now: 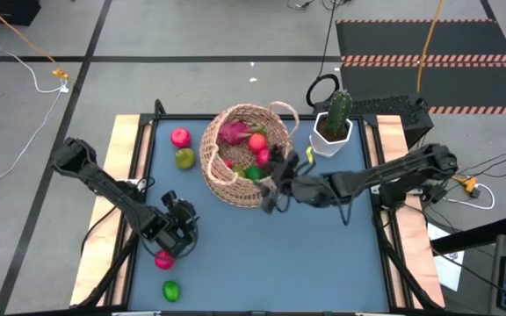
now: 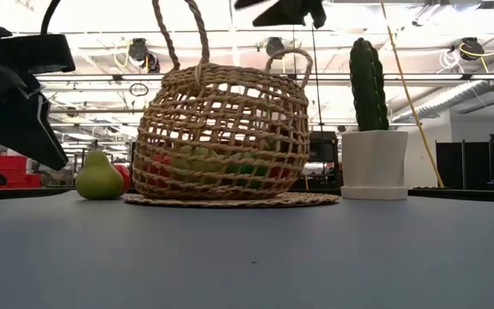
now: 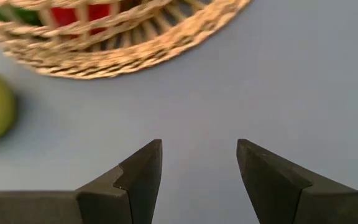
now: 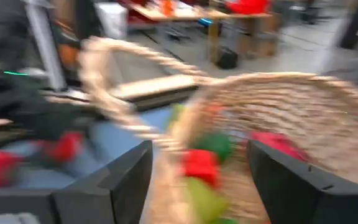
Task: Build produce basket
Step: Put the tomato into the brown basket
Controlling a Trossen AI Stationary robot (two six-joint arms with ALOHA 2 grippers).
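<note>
The woven basket (image 1: 244, 156) stands on the blue table at the far middle. It holds a pink dragon fruit (image 1: 233, 133), a red apple (image 1: 257, 141) and a green fruit (image 1: 253, 173). My right gripper (image 1: 275, 178) hovers open above the basket's near right rim (image 4: 166, 143), above the handle in the low view (image 2: 286, 10). My left gripper (image 1: 181, 230) is open over bare table at the near left, with nothing between its fingers (image 3: 199, 146). It points toward the basket (image 3: 123, 37). A pink apple (image 1: 180, 137) and a pear (image 1: 184, 158) lie left of the basket.
A potted cactus (image 1: 334, 123) in a white pot stands right of the basket, close to my right arm. A pink-red fruit (image 1: 163, 259) and a green lime (image 1: 171, 290) lie at the near left, beside my left gripper. Bare table spreads across the near middle and right.
</note>
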